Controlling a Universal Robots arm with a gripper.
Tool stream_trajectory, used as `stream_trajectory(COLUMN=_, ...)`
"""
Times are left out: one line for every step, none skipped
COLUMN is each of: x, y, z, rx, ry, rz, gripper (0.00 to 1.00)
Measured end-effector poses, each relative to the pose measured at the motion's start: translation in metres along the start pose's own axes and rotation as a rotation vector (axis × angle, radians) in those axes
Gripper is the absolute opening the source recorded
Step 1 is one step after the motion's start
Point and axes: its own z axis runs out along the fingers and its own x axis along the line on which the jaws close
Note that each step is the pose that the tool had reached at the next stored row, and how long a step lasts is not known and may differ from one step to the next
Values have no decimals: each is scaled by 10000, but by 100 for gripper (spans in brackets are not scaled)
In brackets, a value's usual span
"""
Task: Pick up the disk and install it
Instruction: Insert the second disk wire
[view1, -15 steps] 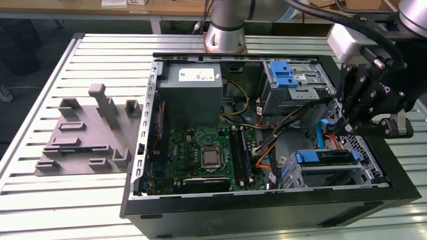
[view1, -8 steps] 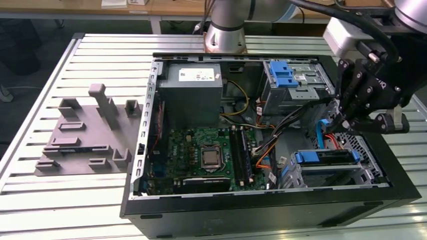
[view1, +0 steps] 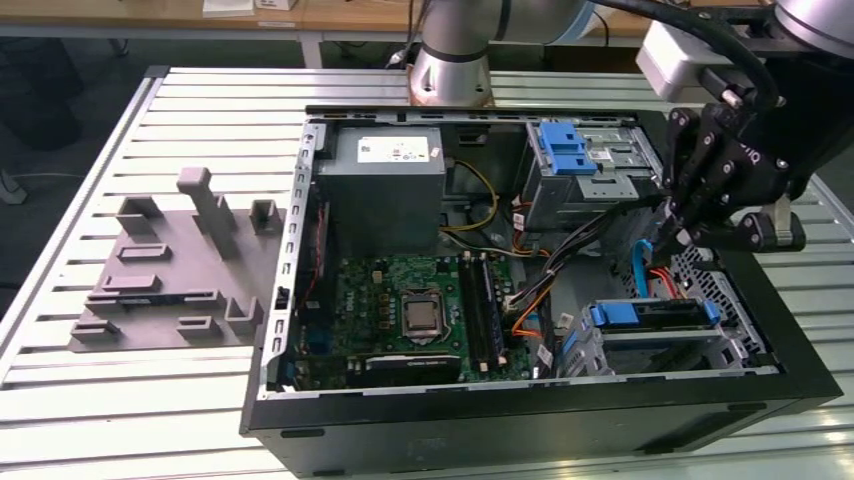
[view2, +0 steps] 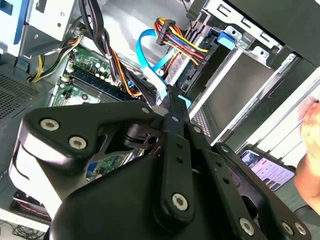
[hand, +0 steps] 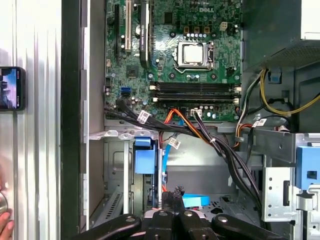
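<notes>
Silver disk: the flat silver hard drive in its blue plastic carrier, the disk (view1: 667, 312), lies in the lower bay of the open black computer case (view1: 534, 425). It is at the case corner toward the exterior view's right, and its blue end tab (view1: 615, 314) faces the green motherboard (view1: 400, 295).
Counter: a slatted aluminium counter (view1: 200, 410) carries the case, with a grey moulded fixture (view1: 167, 270) near the edge on the exterior view's left.
Hand: the black hand (view1: 671, 243) hangs over the case, above and just behind the disk's bay. It is drawn narrow, fingertips together (hand: 174, 194), and the disk is not between them.
Cable: a light-blue flat cable (view2: 150, 55) loops right beside the fingertips. I cannot tell whether they touch it.
Step in hand: the disk appears already in its bay, so this looks like the late seating stage. Whether it is fully home cannot be seen.
What the work calls for: care around the blue cable and the black wire bundle (hand: 220, 150) that crowd the bay, and any push made squarely on the carrier.
</notes>
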Motion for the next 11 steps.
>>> stream_trajectory(x=-5, y=0, z=2, rx=0, ry=13, rz=0, gripper=11)
stream_trajectory(x=-10, y=0, z=5, rx=1, ry=24, rz=0, gripper=11)
stream_trajectory(x=-14, y=0, z=7, rx=1, ry=40, rz=0, gripper=11)
stream_trajectory(x=-18, y=0, z=8, rx=1, ry=58, rz=0, gripper=11)
stream_trajectory(x=-22, y=1, z=11, rx=1, ry=69, rz=1, gripper=11)
stream_trajectory(x=-24, y=0, z=13, rx=2, ry=79, rz=0, gripper=18)
stream_trajectory(x=-27, y=1, z=15, rx=2, ry=86, rz=1, gripper=18)
stream_trajectory(x=-30, y=1, z=16, rx=2, ry=92, rz=0, gripper=18)
stream_trajectory(x=-31, y=1, z=17, rx=2, ry=100, rz=0, gripper=18)
stream_trajectory(x=-31, y=1, z=17, rx=2, ry=108, rz=0, gripper=18)
stream_trajectory(x=-31, y=1, z=16, rx=2, ry=111, rz=0, gripper=18)
